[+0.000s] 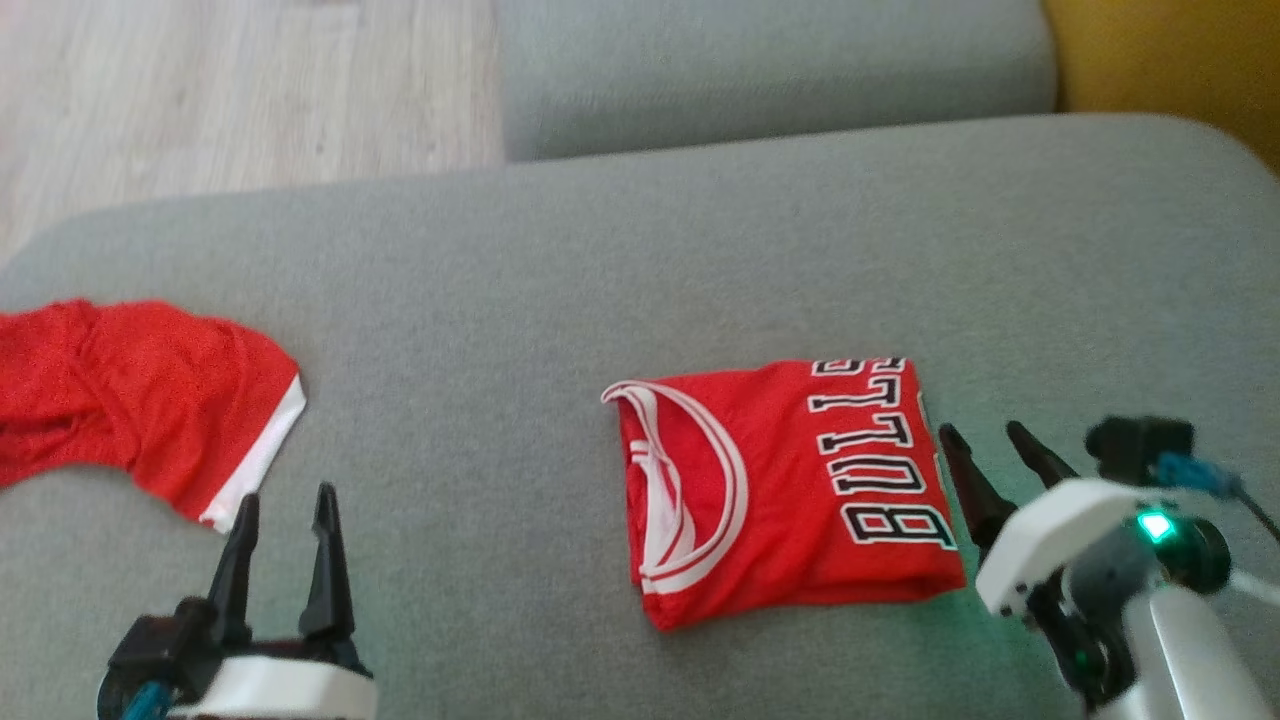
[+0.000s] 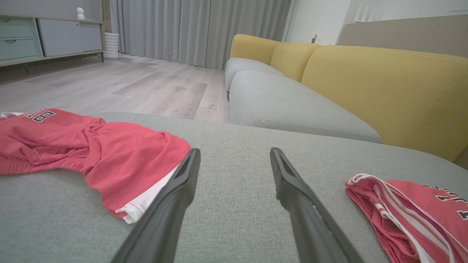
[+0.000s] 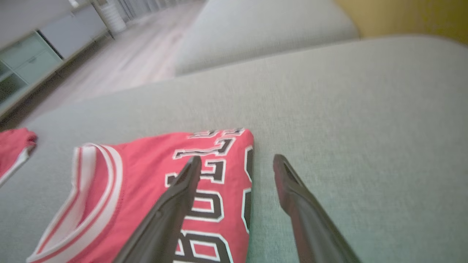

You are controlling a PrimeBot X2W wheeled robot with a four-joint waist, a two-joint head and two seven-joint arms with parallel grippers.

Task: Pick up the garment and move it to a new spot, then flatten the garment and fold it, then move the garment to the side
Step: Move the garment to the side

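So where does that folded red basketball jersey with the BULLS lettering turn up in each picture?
Head view: the folded red jersey with BULLS lettering lies right of centre, low down.
Left wrist view: jersey in the bottom right corner, cut off.
Right wrist view: jersey lower left to centre, partly behind a finger of the right gripper.
Shared landmark: crumpled red shorts with a white hem, left of it in all three.

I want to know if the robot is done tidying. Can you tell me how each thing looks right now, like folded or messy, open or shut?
Jersey: folded, lying flat on the grey cushion.
Shorts: crumpled, not folded, at the cushion's left side.
Left pincer: open, empty, near the shorts.
Right pincer: open, empty, at the jersey's lettered edge.
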